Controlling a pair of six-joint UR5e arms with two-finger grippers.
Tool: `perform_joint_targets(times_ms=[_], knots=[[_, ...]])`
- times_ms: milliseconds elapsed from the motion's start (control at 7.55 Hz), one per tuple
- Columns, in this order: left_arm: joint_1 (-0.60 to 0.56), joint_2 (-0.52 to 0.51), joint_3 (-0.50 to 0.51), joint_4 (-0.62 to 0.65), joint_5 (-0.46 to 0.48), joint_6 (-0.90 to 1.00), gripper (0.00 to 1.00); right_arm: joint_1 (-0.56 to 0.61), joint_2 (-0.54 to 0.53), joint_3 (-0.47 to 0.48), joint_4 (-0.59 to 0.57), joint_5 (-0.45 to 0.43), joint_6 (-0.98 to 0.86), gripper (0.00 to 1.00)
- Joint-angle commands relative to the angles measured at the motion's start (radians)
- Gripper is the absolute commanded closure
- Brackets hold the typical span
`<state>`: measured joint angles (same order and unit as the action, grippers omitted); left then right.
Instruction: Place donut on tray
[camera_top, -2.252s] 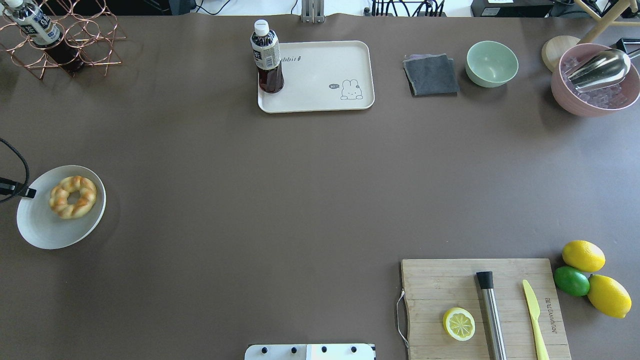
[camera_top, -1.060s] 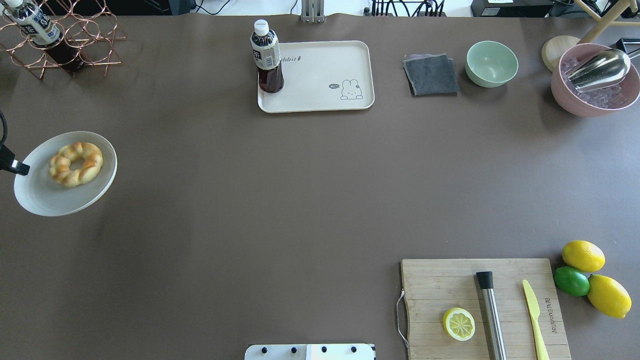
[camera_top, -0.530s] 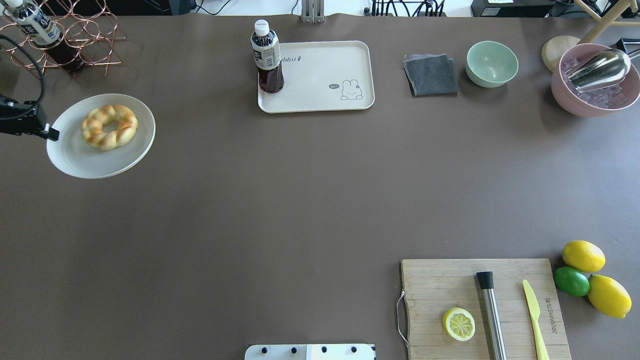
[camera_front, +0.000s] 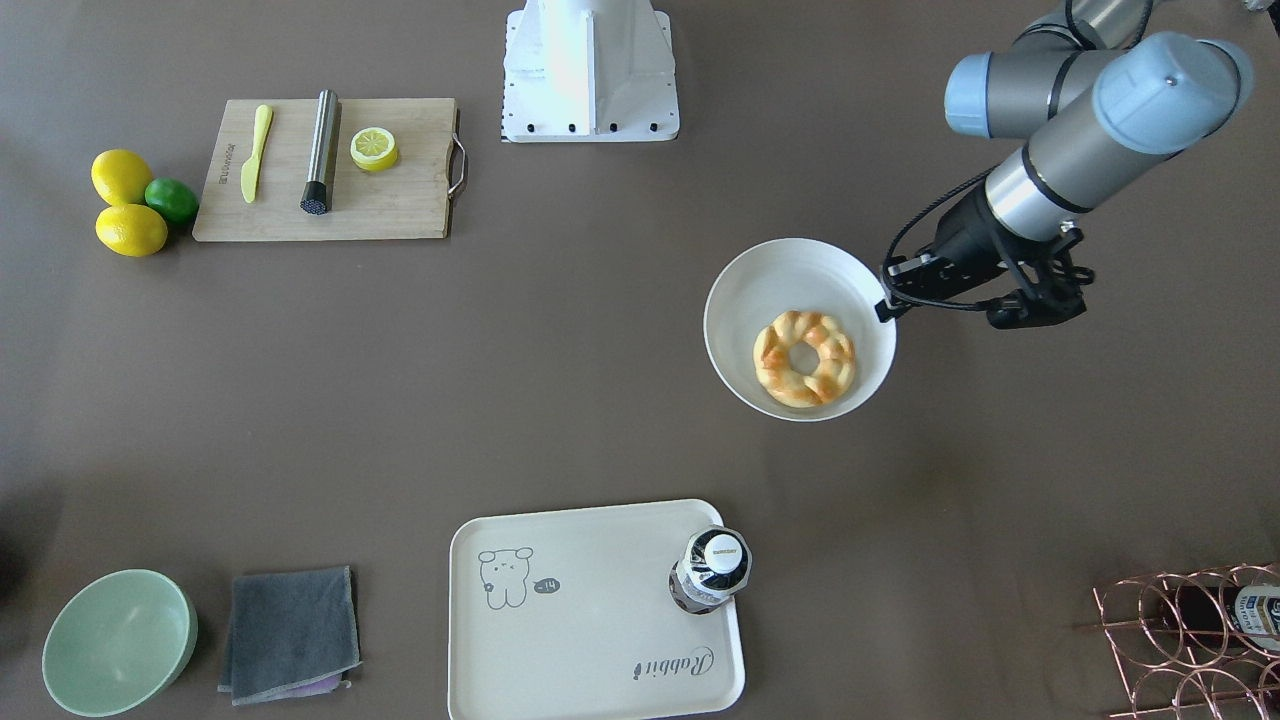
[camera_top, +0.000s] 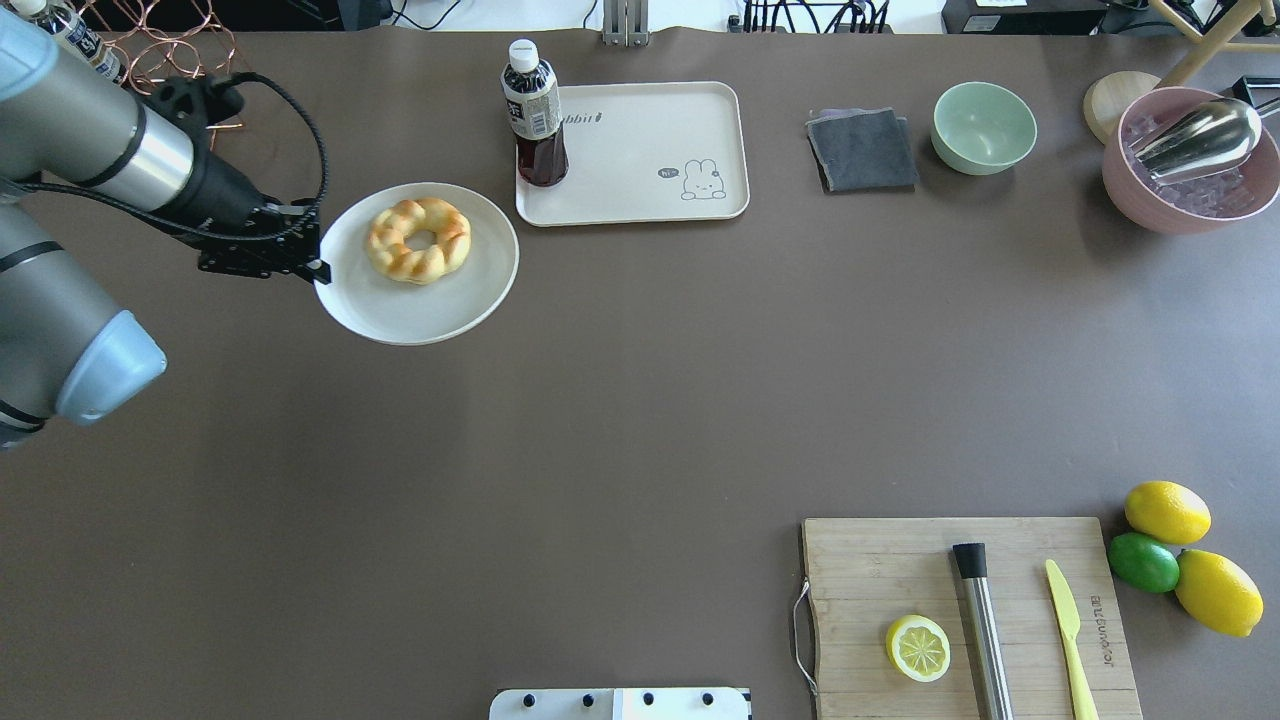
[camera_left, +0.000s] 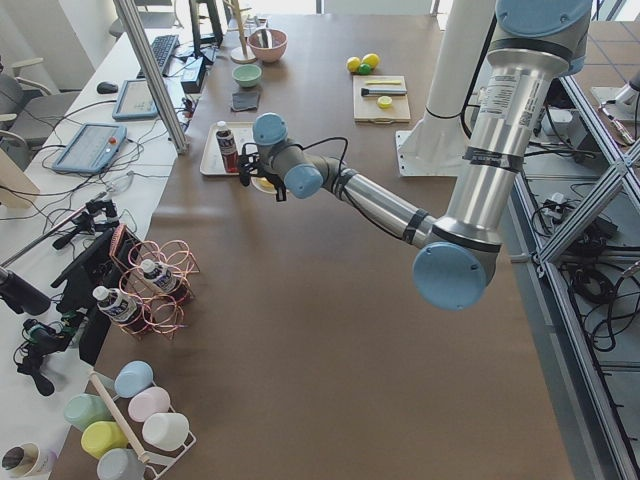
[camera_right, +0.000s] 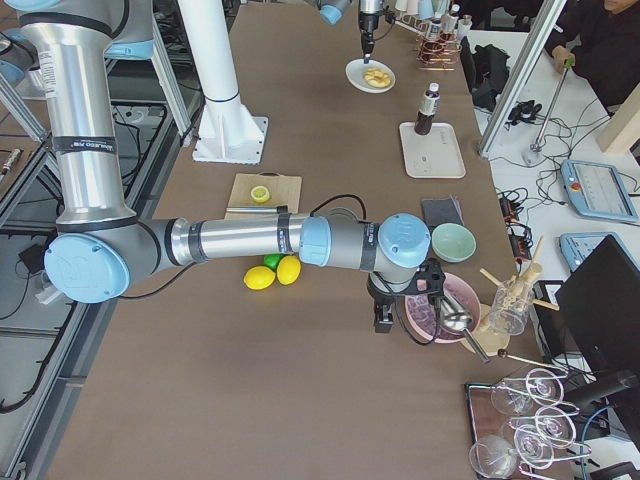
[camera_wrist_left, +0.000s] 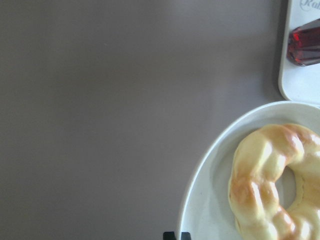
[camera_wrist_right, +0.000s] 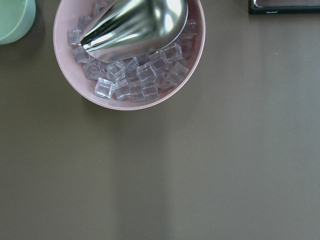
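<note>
left gripper (camera_top: 318, 268), pinching the white plate (camera_top: 420, 315) by its rim, has carried it from the frame's left edge up-right, so the donut (camera_top: 417, 240) riding on it now sits just left of the tray (camera_top: 650, 150), transfer still pending.

L arm (camera_top: 110, 160) in from upper left; L tool (camera_top: 319, 269) pinched on plate (camera_top: 400, 312) rim. R tool (camera_right: 381, 320) lower centre, open and empty.

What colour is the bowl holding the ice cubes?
The ice bowl is pink, clearest in the right wrist-mounted view.
</note>
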<state>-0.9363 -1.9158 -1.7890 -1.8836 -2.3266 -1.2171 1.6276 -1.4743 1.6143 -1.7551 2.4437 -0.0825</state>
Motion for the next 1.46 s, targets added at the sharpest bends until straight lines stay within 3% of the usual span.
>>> perform_joint_targets(times_ms=[0, 132, 530, 927, 1192, 1325], knots=[[0.143, -0.136, 0.000, 0.000, 0.096, -0.227, 1.00, -0.049, 0.000, 0.009, 0.074, 0.076, 0.081, 0.00], [0.187, -0.159, -0.001, 0.000, 0.137, -0.278, 1.00, -0.089, 0.000, 0.024, 0.130, 0.093, 0.187, 0.00], [0.203, -0.164, -0.004, 0.000, 0.158, -0.285, 1.00, -0.282, 0.003, 0.198, 0.326, 0.063, 0.688, 0.00], [0.212, -0.177, -0.023, 0.001, 0.158, -0.318, 1.00, -0.369, 0.017, 0.234, 0.419, 0.028, 0.733, 0.00], [0.221, -0.189, -0.029, 0.001, 0.161, -0.357, 1.00, -0.478, 0.138, 0.231, 0.497, -0.010, 1.055, 0.00], [0.247, -0.187, -0.041, 0.004, 0.193, -0.373, 1.00, -0.574, 0.193, 0.242, 0.523, -0.091, 1.198, 0.00]])
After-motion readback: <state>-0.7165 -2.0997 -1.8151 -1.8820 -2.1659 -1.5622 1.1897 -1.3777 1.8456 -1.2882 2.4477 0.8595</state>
